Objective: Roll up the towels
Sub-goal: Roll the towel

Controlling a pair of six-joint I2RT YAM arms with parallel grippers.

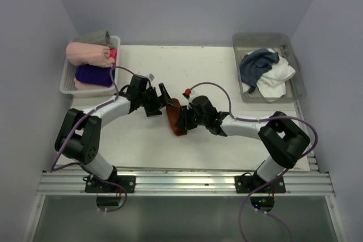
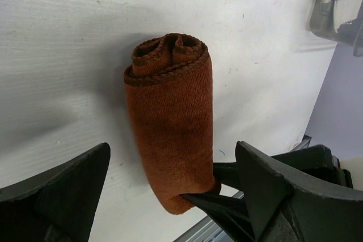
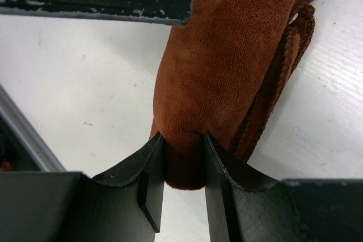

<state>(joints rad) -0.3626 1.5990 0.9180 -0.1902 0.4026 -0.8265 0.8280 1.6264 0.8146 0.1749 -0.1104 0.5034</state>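
Right gripper (image 3: 184,157) is clamped on one end of the rust-brown towel (image 3: 227,66). Its two black fingers (image 3: 153,177) pinch the cloth so that it bulges between them. My left gripper (image 2: 173,148) stands wide apart, one finger on each side of the same towel, touching neither side.

Seen from overhead, the left arm (image 1: 108,109) and right arm (image 1: 247,126) fold inward from their bases. Their elbows sit out to the sides and their forearms reach toward each other, so the two grippers nearly meet nose to nose over the white table (image 1: 227,140).

Well away from the right gripper, behind it and out to its right, a clear bin (image 1: 295,86) holds the dark slate-blue towel (image 1: 256,65) and the white towel (image 1: 279,76). Both are crumpled, unrolled and touching each other. Well away from the left gripper, behind it and to its left, a white tray (image 1: 66,83) holds rolled cloths, a pale pink roll (image 1: 88,54) beside a deep purple roll (image 1: 93,73).

Between the left fingers, the rust-brown towel lies on the table as a tight cylinder. Its far end shows a folded spiral edged with a stitched hem. Its near end sits in the right gripper. On the right wrist view, a loose hemmed edge trails along the roll's right side.
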